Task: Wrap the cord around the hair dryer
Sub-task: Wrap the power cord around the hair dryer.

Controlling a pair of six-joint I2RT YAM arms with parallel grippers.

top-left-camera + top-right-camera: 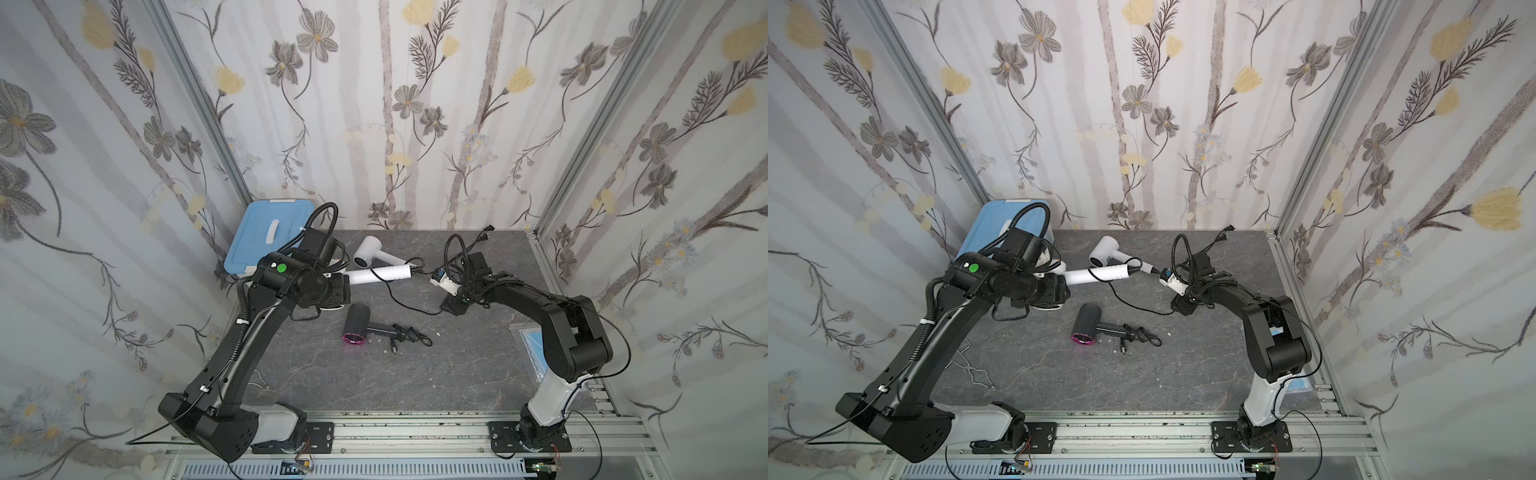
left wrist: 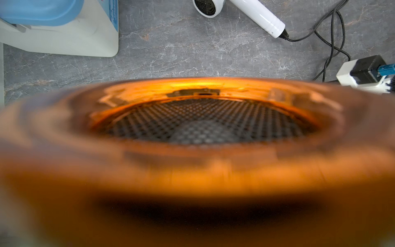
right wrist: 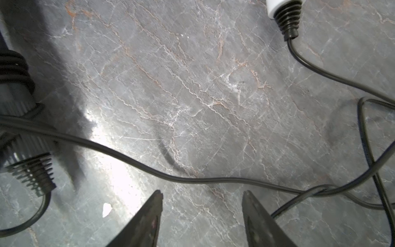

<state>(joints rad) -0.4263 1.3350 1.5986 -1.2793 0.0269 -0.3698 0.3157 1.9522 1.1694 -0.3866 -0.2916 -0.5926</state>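
Note:
A white hair dryer is held off the table by its head, and its handle (image 1: 382, 275) (image 1: 1100, 274) sticks out to the right. My left gripper (image 1: 343, 286) is shut on the head, whose orange rim and mesh (image 2: 203, 124) fill the left wrist view and hide the fingers. The black cord (image 1: 401, 302) (image 1: 1133, 305) loops over the handle and runs across the table to my right gripper (image 1: 446, 309) (image 3: 202, 192). That gripper is open and empty, low over the table. The cord (image 3: 192, 179) lies just ahead of its fingertips.
A second white dryer (image 1: 365, 254) (image 2: 205, 7) lies behind the held one. A black dryer with a pink rim (image 1: 357, 328) lies in the middle, cord bundled at its handle (image 3: 17, 89). A blue-lidded box (image 1: 266, 241) stands back left. Loose cord and a plug (image 1: 486, 232) lie back right.

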